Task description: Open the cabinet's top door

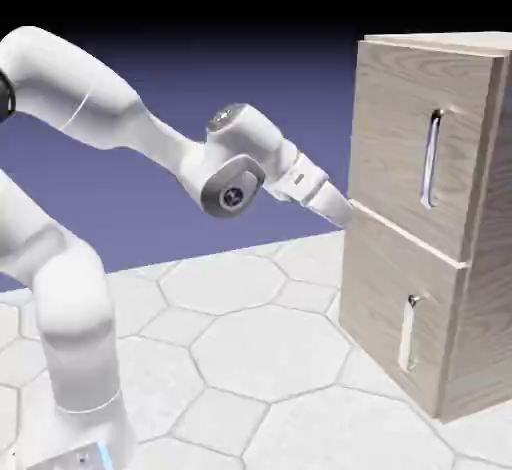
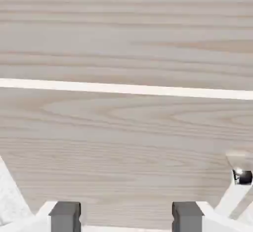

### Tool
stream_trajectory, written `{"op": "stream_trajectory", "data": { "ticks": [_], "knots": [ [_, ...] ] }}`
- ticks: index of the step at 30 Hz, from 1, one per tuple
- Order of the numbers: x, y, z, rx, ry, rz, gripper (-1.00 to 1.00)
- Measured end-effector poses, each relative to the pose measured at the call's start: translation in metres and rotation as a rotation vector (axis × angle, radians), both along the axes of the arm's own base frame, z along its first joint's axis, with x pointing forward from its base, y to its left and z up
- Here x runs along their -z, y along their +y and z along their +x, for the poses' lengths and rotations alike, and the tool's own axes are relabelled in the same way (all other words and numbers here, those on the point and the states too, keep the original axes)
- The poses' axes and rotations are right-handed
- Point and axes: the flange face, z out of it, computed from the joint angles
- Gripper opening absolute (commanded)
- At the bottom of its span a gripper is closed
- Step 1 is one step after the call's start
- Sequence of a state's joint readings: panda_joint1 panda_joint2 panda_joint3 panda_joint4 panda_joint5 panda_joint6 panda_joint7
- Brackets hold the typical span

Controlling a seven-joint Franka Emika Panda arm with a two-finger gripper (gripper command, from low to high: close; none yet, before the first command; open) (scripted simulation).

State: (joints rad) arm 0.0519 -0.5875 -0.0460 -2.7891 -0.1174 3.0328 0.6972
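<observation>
Close against the cabinet (image 1: 395, 288) front, near its left edge in the exterior view, sits my gripper (image 1: 340, 208), right about at the seam where the two panels meet. Fingers are spread w/ nothing between them; hand view shows both grey tips (image 2: 64, 215) apart at the bottom, bare wood grain filling the gap. Can't tell if the tips actually touch the wood or just hover close, view's too flat for that.

The top door (image 1: 400, 128) is the larger upper panel, and its long silver handle (image 1: 432, 158) is up and to the right of where I'm pointing, well apart from my fingers. So I'm not on target yet. Prob reason for the spread jaws: ready to straddle that vertical bar once I'm lined up. In hand view the pale line across the wood is prob the gap between panels, and the dark knob w/ pale bar at lower right (image 2: 241, 177) looks like the lower panel's shorter handle (image 1: 410, 333), i.e. I'm aimed too low.

Cabinet stands upright on a pale floor of hexagon tiles (image 1: 250, 348). Backdrop is plain blue-violet, dark toward the top. Nothing else nearby; arm has open space to swing up and right.
</observation>
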Motion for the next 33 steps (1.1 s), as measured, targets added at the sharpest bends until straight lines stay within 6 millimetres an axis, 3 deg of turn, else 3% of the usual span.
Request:
{"op": "stream_trajectory", "data": {
  "ticks": [17,33],
  "knots": [
    [-0.08,0.014,-0.011,-0.522,-0.233,-0.681,0.0],
    [-0.112,-0.015,-0.022,-0.824,-0.385,-1.386,0.0]
  ]
}}
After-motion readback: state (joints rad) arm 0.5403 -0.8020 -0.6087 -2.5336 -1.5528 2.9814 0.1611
